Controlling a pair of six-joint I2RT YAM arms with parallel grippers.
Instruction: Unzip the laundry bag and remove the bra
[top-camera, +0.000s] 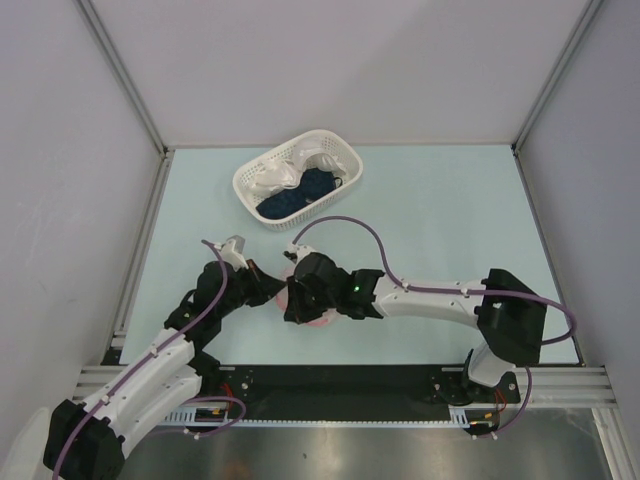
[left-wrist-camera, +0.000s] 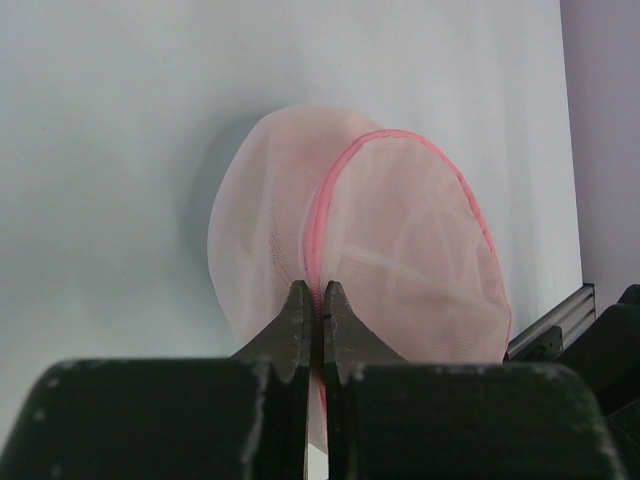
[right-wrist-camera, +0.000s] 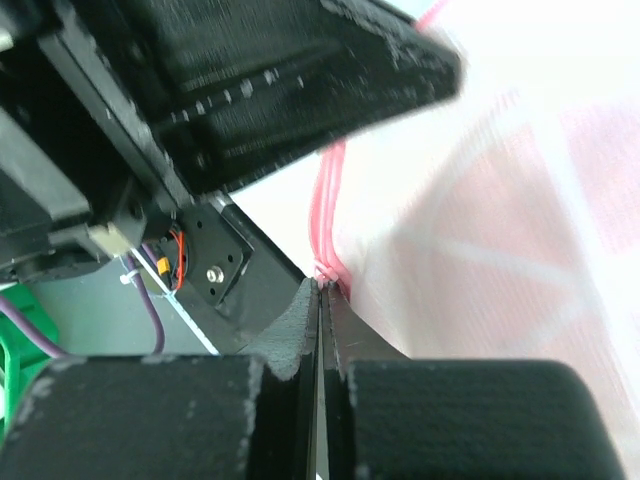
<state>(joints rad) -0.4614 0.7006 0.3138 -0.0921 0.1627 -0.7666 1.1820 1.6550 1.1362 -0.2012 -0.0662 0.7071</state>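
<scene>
The laundry bag (left-wrist-camera: 400, 250), a round pouch of translucent white mesh with pink zip edging (left-wrist-camera: 318, 225), is held up over the table between both arms. My left gripper (left-wrist-camera: 320, 292) is shut on the pink edging at the bag's near rim. My right gripper (right-wrist-camera: 325, 287) is shut on the pink zip line (right-wrist-camera: 330, 210) where a small pink loop sits at its tips. From above, both grippers (top-camera: 278, 290) (top-camera: 296, 298) meet over the bag (top-camera: 318, 320) and hide most of it. The bra is hidden; only a pink tint shows through the mesh.
A white lattice basket (top-camera: 352, 160) stands at the back centre of the pale table, holding a white cloth (top-camera: 285, 172) and a dark blue cloth (top-camera: 300, 193). Grey walls close in the left, right and far sides. A black rail (top-camera: 330, 380) runs along the near edge.
</scene>
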